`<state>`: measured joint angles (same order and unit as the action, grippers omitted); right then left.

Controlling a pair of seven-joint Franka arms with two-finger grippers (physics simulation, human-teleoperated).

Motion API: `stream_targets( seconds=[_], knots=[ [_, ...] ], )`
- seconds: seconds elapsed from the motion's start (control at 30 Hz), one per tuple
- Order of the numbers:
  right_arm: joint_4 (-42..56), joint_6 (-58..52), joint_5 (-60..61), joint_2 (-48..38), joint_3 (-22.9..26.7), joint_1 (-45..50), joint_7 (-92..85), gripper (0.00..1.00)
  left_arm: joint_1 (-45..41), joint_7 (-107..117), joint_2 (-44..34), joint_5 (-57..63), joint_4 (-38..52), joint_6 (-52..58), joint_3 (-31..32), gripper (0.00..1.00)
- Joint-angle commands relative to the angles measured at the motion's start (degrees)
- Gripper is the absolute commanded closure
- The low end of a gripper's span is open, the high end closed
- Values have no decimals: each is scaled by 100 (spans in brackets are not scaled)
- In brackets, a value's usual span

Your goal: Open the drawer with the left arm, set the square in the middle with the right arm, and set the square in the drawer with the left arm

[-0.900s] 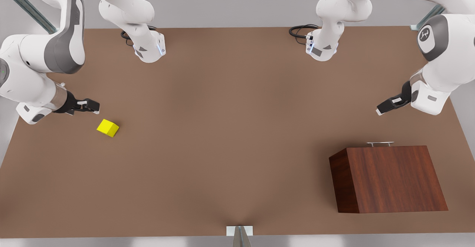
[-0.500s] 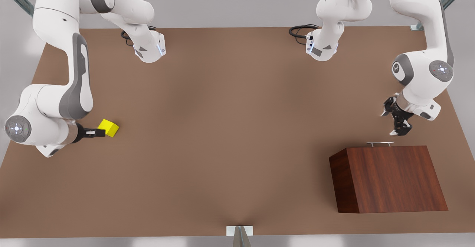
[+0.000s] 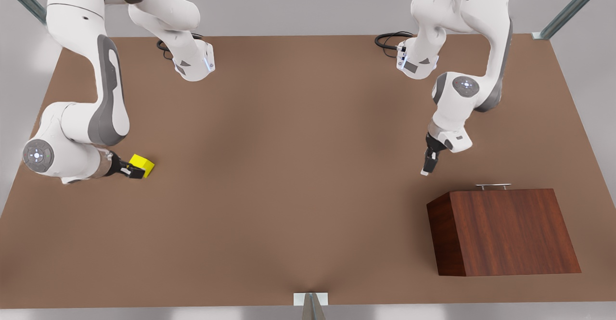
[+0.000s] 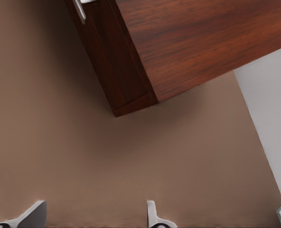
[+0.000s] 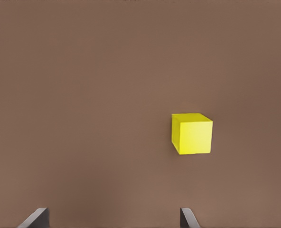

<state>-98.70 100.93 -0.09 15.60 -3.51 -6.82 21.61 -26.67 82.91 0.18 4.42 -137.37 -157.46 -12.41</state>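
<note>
**Both arms closing in, nothing grasped yet**

Left gripper [image 3: 425, 168] hangs above the tabletop [image 3: 288, 166], near the cabinet [image 3: 505, 231] but off to the front view's left of the handle [image 3: 493, 185]. Left wrist view: fingers [image 4: 152, 216] spread wide, holding nothing, w/ the cabinet's corner ahead and the handle well off its centre line. Drawer [image 4: 100, 52] looks fully shut.

Right gripper [image 3: 131, 171] sits just beside the square [image 3: 144, 164] at the front view's left side of the tabletop. Right wrist view: fingers [image 5: 189, 219] wide apart, empty; the square [image 5: 192, 133] lies on the tabletop, off-centre toward one finger rather than midway between them.

Risks, as I judge them:
- Right: if the arm drops w/o re-centring, one finger could land on the cube or nudge it, so it skids or twists and the close misses.
- Left: handle is a thin bar; approaching from this offset, fingers may hit the cabinet front or clip only the bar's end, then slip when pulling.
- A crooked pull might drag the whole cabinet instead of sliding the drawer out.
- Drawer must be out before the square gets handed over at the middle.
</note>
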Motion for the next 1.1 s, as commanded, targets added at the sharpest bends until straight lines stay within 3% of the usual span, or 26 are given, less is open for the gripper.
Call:
stream_targets(
  seconds=[0.0, 0.37, 0.53, 0.7, 0.87, 1.07],
  knots=[
    [-44, 41, 0, -13, 0, -3, 1, 0, 2131, -11, 8, 7, 0, 22, -16, 0],
    [-1151, 1166, -193, 189, 53, -513, -676, 0, 2131, -38, 131, 121, 123, 119, -262, 0],
    [-1222, 1544, -185, 479, 53, -899, -1194, 0, 2131, -46, 553, 121, 747, 628, -306, 0],
    [-1248, 2581, -176, 1086, 53, -1225, -1976, 0, 2140, -46, 456, 217, 756, 682, -306, 0],
    [-1327, 2791, -167, 1147, 53, -1207, -1959, 0, 2184, -20, 448, 217, 730, 646, -298, 0],
    [-2118, 3020, -167, 699, 53, -1163, -1748, 0, 2333, 24, 500, 217, 730, 506, -298, 0]
  ],
)
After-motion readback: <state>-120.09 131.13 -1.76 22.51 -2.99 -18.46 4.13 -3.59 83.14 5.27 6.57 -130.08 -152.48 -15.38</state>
